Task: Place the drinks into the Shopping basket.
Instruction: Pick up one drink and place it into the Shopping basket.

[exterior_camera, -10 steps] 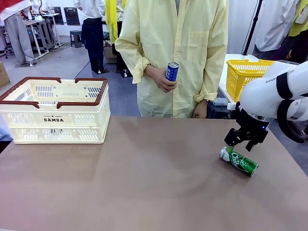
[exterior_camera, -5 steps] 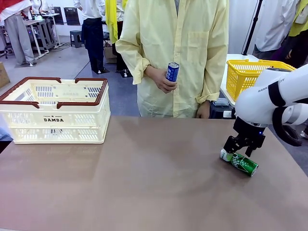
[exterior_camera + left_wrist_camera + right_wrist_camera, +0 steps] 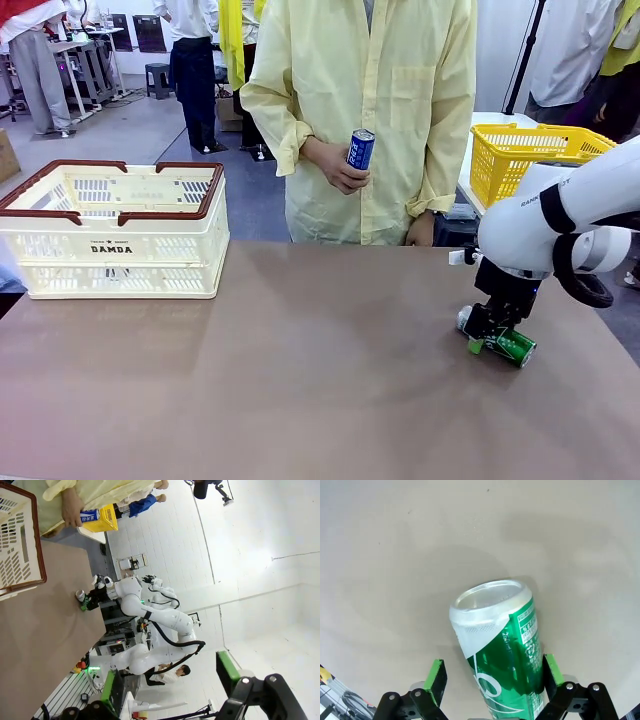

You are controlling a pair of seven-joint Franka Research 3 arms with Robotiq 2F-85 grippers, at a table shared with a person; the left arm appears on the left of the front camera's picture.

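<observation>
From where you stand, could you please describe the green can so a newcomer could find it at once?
On the brown table, look to the right side, away from the cream Shopping basket. There the green can lies on its side between the fingers of the open right gripper. The blue can, by contrast, is in the person's hand.

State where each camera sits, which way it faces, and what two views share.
Front: fixed between the arms, facing the person across the table; right end effector straddles the lying green can.
Left wrist: on the left arm, rolled sideways, looking across the table; open left end effector shows.
Right wrist: looks down at the can between its pads.
Shared: front and right wrist show that can.
</observation>
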